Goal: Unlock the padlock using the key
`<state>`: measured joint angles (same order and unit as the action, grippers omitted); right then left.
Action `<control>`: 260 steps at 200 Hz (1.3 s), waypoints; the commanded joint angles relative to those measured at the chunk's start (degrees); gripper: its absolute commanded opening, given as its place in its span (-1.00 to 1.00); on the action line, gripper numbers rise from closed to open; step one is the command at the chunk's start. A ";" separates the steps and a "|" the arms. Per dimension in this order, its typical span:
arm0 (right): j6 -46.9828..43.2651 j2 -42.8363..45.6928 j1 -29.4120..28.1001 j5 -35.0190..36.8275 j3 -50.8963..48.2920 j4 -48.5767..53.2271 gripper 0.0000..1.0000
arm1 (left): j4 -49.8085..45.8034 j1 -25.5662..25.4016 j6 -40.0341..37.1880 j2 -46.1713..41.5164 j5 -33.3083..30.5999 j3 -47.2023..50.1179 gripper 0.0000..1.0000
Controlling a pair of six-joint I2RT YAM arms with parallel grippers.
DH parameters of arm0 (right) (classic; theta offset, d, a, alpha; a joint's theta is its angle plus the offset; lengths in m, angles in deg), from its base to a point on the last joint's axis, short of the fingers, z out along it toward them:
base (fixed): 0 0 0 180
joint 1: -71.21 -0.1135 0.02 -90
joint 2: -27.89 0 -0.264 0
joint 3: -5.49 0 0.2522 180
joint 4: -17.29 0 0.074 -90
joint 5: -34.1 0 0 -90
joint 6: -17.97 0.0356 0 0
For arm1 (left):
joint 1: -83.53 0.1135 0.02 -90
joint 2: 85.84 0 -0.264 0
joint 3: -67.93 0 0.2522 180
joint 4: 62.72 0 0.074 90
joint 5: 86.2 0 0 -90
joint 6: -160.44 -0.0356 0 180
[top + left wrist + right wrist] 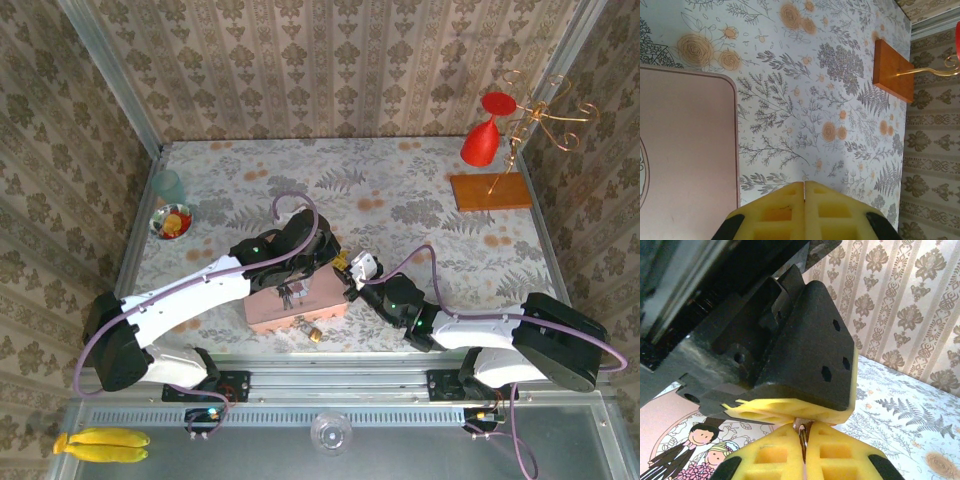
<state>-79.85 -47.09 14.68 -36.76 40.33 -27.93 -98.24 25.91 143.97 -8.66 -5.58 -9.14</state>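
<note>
While padlock (313,333) sits loose on table (420,230) just before tin (265,315), right gripper (804,439) pinches a metal bit (801,429), maybe the key, under left gripper (804,186), pressed together with nothing seen between, so unlocking looks not begun

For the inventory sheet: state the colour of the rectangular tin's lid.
Pale pink tin lid, clearest in the left wrist view.
</note>
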 commanded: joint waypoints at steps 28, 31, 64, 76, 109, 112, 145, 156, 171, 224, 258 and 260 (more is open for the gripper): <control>6.19 0.99 -0.24 3.36 2.64 -2.40 -0.97 | 1.03 -1.21 -1.62 -1.85 2.09 -0.10 -0.86; 6.98 0.98 -0.24 3.20 2.76 -1.98 -0.98 | 1.34 -1.14 -1.86 -2.01 1.97 0.04 -0.86; 15.22 0.10 -0.24 3.27 2.96 -1.15 -1.00 | 4.85 0.87 -2.80 -4.05 2.15 2.95 -0.52; 18.41 0.10 -0.24 3.54 2.51 -1.31 -1.00 | 5.98 1.87 -4.16 -5.17 2.14 3.87 -0.39; 25.19 0.14 -0.16 1.76 1.47 -2.68 -1.00 | 10.73 4.72 -8.88 -9.24 2.02 7.60 0.02; 25.74 0.20 -0.16 1.53 1.32 -2.98 -1.00 | 11.52 4.98 -9.60 -9.78 2.00 8.16 0.05; 29.89 0.78 0.01 -1.75 -0.37 -8.14 -1.00 | 23.87 8.58 -19.48 -14.33 7.24 14.50 0.21; 30.31 1.04 0.02 -3.35 -0.79 -9.86 -1.00 | 25.17 8.86 -23.07 -15.02 9.00 14.75 0.27; 30.68 0.73 0.02 -4.64 -1.67 -13.77 -1.00 | 25.69 8.97 -26.20 -15.48 11.25 14.36 0.33; 30.14 3.22 -0.06 -7.26 -1.22 -15.72 -1.00 | 29.50 8.72 -26.84 -15.40 15.67 15.60 0.36; 30.03 4.19 -0.03 -7.01 -1.12 -15.72 -1.00 | 33.20 8.52 -24.52 -15.05 17.35 16.75 0.33; 30.15 4.24 -0.02 -6.94 -1.13 -15.73 -1.00 | 33.45 8.50 -24.32 -14.96 17.44 16.80 0.32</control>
<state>-50.58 -44.07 14.59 -43.10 39.11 -40.56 -69.52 34.71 118.99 -23.13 9.24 6.70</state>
